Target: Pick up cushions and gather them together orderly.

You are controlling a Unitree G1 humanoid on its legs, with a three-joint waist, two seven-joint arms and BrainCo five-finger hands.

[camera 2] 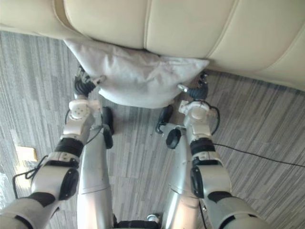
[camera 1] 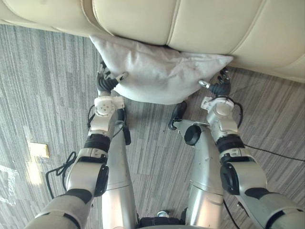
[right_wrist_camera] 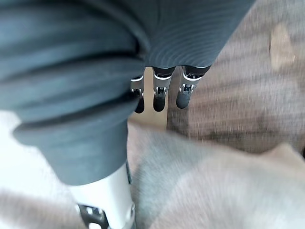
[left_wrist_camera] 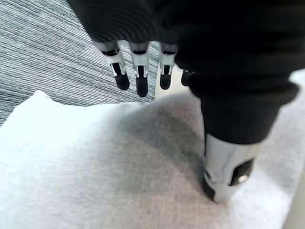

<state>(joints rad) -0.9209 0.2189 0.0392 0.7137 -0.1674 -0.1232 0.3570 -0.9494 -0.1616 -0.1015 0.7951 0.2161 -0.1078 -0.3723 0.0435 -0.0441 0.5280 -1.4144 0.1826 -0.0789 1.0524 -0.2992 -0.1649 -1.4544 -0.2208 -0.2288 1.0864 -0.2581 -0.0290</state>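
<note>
Grey striped carpet point(camera 1: 47, 86) beneath the cushion point(camera 1: 157, 71); cream sofa point(camera 1: 143, 19) right behind the cushion, whose far edge is in view. Left hand point(camera 1: 107, 85) and right hand point(camera 1: 219, 87) at the cushion's two ends, fingers straight, thumbs pressed onto its top face. Contact under the cushion unclear.

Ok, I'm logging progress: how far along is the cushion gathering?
Done: no gathered pile shows yet. In hand: one grey cushion is held between the left hand and the right hand, fingers straight, thumbs on its cloth, its far edge at the cream sofa. Left: probably setting it down neatly, then fetching any others.
</note>
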